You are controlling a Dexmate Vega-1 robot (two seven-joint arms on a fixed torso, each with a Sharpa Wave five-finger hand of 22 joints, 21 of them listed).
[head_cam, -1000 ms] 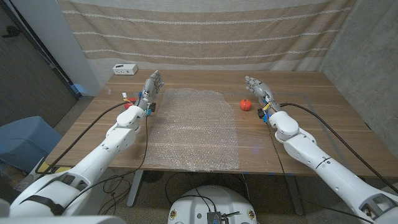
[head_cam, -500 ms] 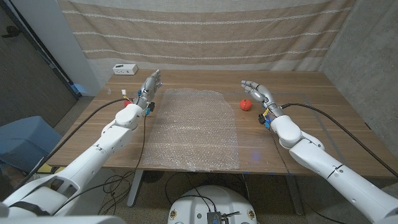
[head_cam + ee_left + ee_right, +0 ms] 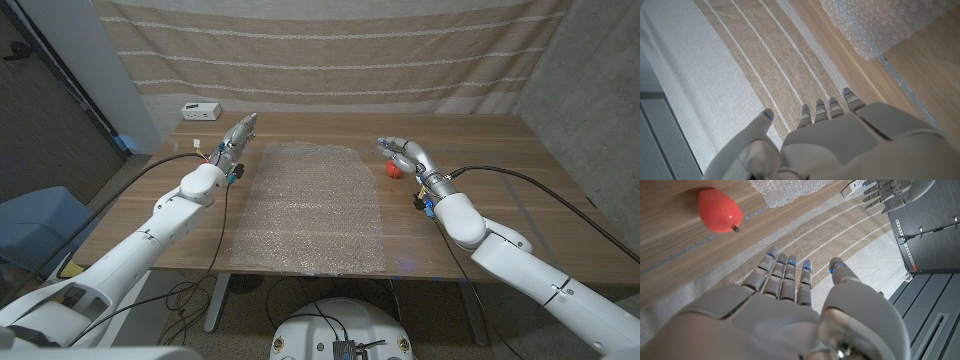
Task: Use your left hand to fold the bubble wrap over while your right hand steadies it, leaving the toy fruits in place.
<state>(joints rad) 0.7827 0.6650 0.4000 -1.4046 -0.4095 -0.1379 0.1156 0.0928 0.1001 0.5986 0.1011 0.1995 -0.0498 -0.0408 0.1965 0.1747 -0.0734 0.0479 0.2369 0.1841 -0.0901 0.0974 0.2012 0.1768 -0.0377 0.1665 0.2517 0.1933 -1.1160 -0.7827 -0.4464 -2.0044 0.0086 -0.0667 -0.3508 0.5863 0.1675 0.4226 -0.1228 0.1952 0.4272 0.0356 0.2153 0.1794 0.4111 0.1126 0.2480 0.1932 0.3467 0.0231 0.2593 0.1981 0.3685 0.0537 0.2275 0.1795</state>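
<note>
1. Far left on the wooden table (image 3: 480,215), near the back edge, sits a small white box (image 3: 201,111), rectangular with a few dark marks on its side.
2. My left hand (image 3: 234,141) hovers just off the bubble wrap's left back corner, fingers straight and close together, pointing toward the striped cloth; it grips nothing. From my left wrist, my pale, smooth-shelled fingers (image 3: 816,111) reach out over the beige woven backdrop (image 3: 740,65) with its thin white stripes.
3. Beside my left wrist a bit of red toy fruit (image 3: 204,168) peeks out, mostly hidden by my arm (its shape I cannot make out).
4. The bubble wrap (image 3: 312,205) lies flat and unfolded in the middle of the table, a large translucent sheet, pebbled all over, its back edge ragged and its front edge reaching the table's near rim. In my left wrist view its corner looks crinkly and frosted against the smooth wood grain.
5. My right hand (image 3: 405,155) floats near the sheet's right back corner, apart from it, fingers extended and slightly fanned, holding nothing.
6. Just beside those fingers rests a red toy fruit (image 3: 395,170): glossy, egg-shaped, with a short dark stem (clearest from my right wrist (image 3: 719,210)), lying on bare wood off the wrap.
</note>
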